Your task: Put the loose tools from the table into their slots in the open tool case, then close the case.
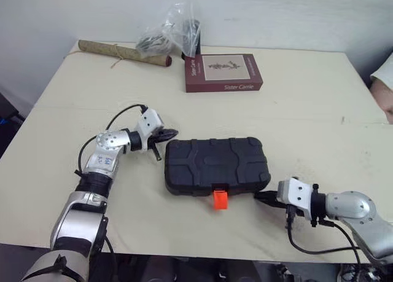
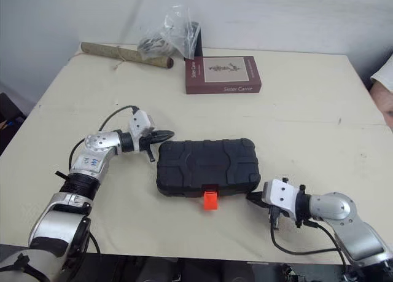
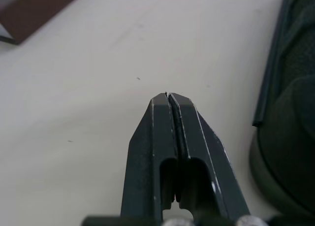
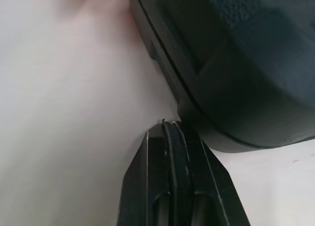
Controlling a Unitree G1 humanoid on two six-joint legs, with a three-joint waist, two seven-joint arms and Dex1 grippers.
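Already shut, by the look of it: finds the case (image 1: 215, 165) flat near the table's (image 1: 307, 110) front edge, long axis running left to right, orange latch (image 1: 220, 199) jutting from its front side. Puts the left gripper (image 1: 167, 134), fingers pressed together, just off the rear left corner. Sets the right gripper (image 1: 261, 196), likewise together, touching the front right corner. Leaves the latch nearer the right gripper, so probably that arm's to press home.

We see the case (image 1: 216, 165) as matt black grainy plastic, its latch (image 1: 220, 199) smooth orange plastic. Beyond the case, a bag (image 1: 169, 30) looks glossy, crinkled clear plastic.
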